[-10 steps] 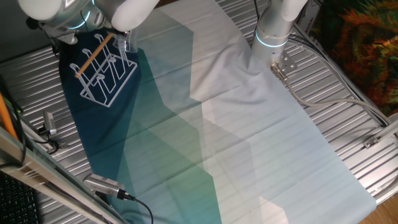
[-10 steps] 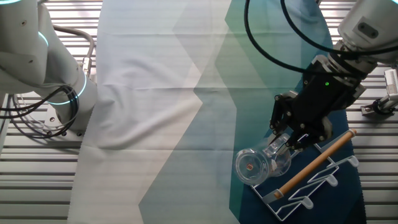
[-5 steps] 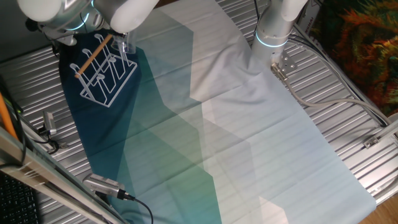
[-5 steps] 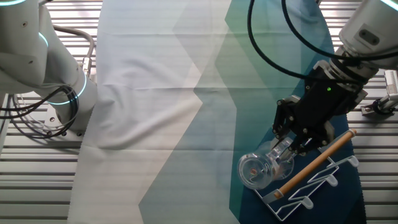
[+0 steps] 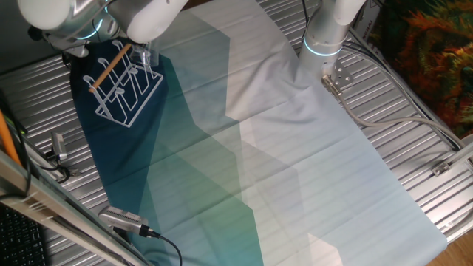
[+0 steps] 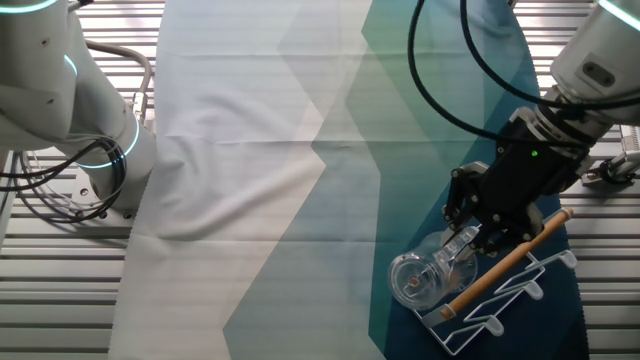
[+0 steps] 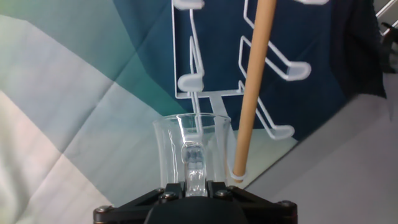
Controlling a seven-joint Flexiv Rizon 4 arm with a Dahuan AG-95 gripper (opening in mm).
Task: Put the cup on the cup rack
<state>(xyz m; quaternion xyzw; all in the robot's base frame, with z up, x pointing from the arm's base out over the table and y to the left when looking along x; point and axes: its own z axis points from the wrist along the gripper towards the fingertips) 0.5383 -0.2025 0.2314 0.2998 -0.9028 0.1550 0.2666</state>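
The clear glass cup (image 6: 420, 277) hangs tilted in my gripper (image 6: 468, 238), which is shut on its handle. In the hand view the cup (image 7: 189, 146) sits just ahead of the jaws, over the near end of the cup rack (image 7: 211, 68). The cup rack (image 6: 505, 290) is white wire with upright pegs and a light wooden rod (image 6: 508, 262) along its top. It lies on the dark blue part of the cloth. In one fixed view the rack (image 5: 122, 83) stands at the upper left, with the cup (image 5: 145, 53) faint beside it under my arm.
A cloth with teal, blue and white patches (image 5: 244, 148) covers the slatted metal table. A second robot arm's base (image 5: 319, 44) stands at the far edge. Cables and connectors (image 5: 126, 220) lie at the table's side near the rack.
My gripper has moved the cup a little down and towards the rack's near end. The rack has not moved.
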